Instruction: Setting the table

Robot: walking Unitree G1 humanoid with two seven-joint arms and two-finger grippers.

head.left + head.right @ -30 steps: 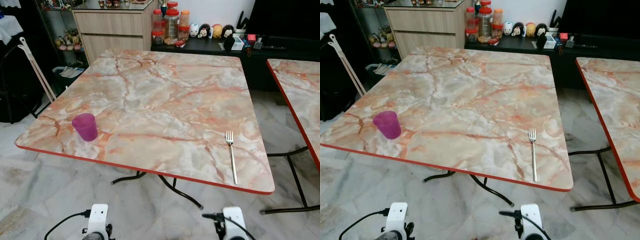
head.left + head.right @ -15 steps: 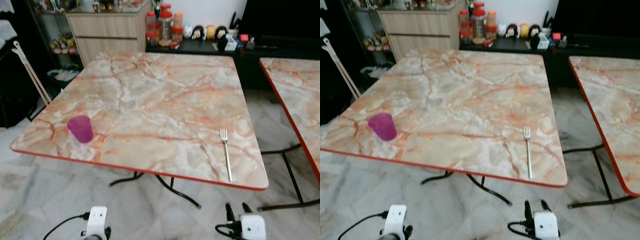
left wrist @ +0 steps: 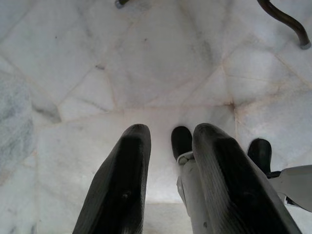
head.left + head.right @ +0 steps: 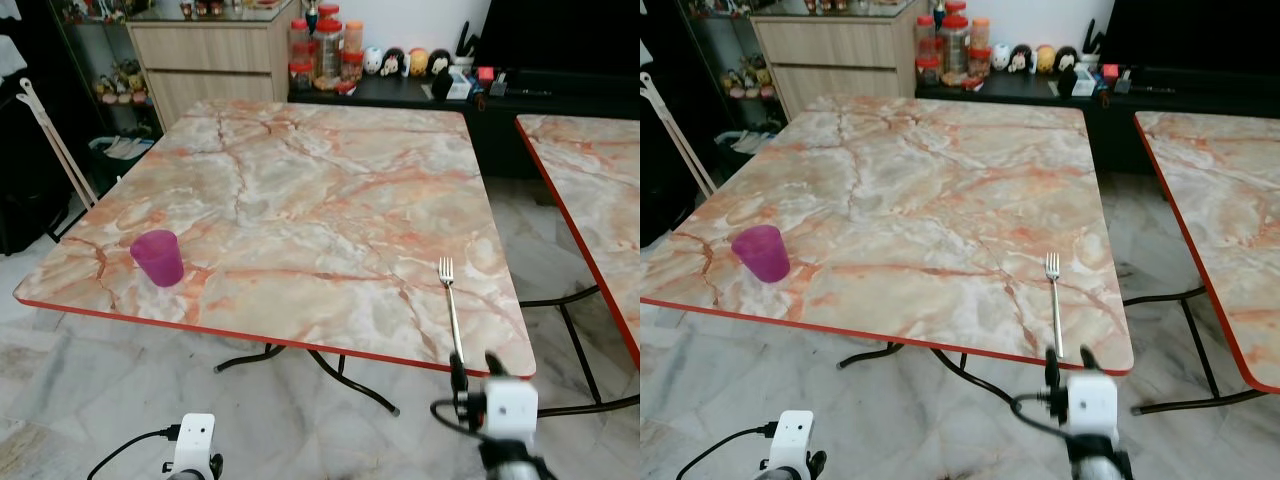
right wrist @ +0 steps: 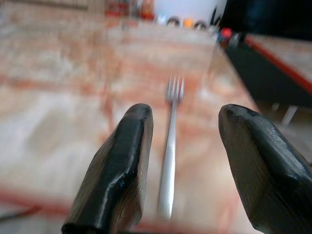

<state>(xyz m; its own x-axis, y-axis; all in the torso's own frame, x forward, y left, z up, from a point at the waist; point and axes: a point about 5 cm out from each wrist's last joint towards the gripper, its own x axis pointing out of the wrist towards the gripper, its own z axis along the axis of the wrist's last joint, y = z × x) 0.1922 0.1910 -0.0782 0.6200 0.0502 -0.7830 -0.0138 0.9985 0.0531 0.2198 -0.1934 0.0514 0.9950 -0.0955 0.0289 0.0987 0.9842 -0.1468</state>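
Observation:
A purple cup (image 4: 157,258) stands upright near the front left corner of the marble table (image 4: 320,190). A silver fork (image 4: 450,305) lies near the front right corner, tines pointing away from me. My right gripper (image 4: 475,368) is raised just in front of the table's edge, in line with the fork's handle. In the right wrist view its fingers (image 5: 122,161) stand open, with the fork (image 5: 170,141) lying on the table between and beyond them, untouched. My left gripper (image 3: 170,134) hangs low over the floor, open and holding nothing.
A second marble table (image 4: 590,190) stands to the right across a narrow gap. A wooden cabinet (image 4: 215,55) and a dark sideboard with jars (image 4: 325,45) and small figures are behind. A white rack (image 4: 55,140) leans at the left. Black table legs (image 4: 345,375) cross the tiled floor.
My right arm has risen from low by the floor up to the table's front edge, behind the fork's handle. The left arm hangs as before; the camera has shifted slightly.

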